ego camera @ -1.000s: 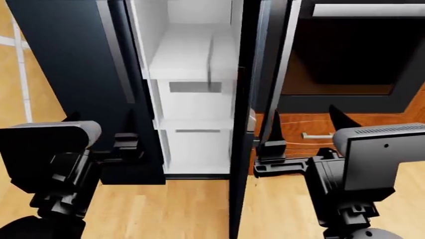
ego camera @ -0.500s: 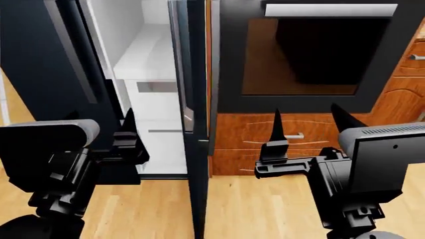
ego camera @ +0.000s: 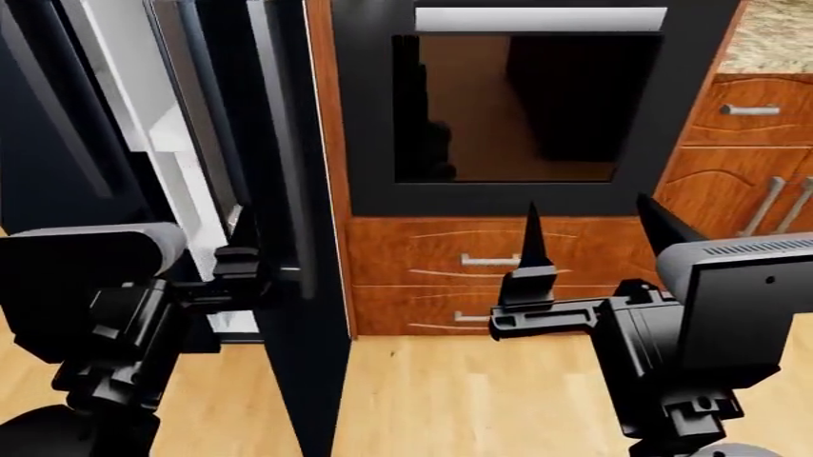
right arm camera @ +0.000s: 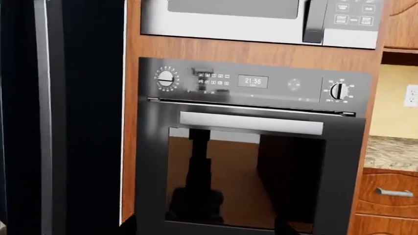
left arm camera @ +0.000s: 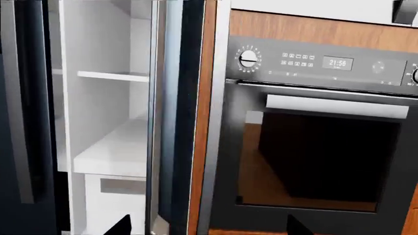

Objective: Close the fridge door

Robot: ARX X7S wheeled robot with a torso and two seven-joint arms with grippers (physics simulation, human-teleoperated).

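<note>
The fridge door [ego camera: 303, 238] stands open as a tall glossy black panel, seen nearly edge-on and reaching toward me. It appears in the left wrist view as a dark edge [left arm camera: 175, 122] with a silver strip. In the right wrist view its black face [right arm camera: 85, 122] carries a long silver handle [right arm camera: 47, 122]. My left gripper [ego camera: 242, 262] is open on the door's outer side; whether it touches the door I cannot tell. Its fingertips [left arm camera: 121, 226] are spread wide. My right gripper [ego camera: 595, 238] is open in front of the oven, holding nothing.
The white fridge interior [left arm camera: 104, 127] with shelves shows left of the door. The twin fridge door [ego camera: 38, 124] is further left. A black oven [ego camera: 534, 105] sits right of the fridge, with wooden drawers [ego camera: 496, 259] below and cabinets [ego camera: 749, 162] beside it. A microwave [right arm camera: 248, 19] hangs above.
In the head view the fridge and oven have slid left. Less of the white interior shows and the door now crosses closer to my left gripper. Both grippers stay open.
</note>
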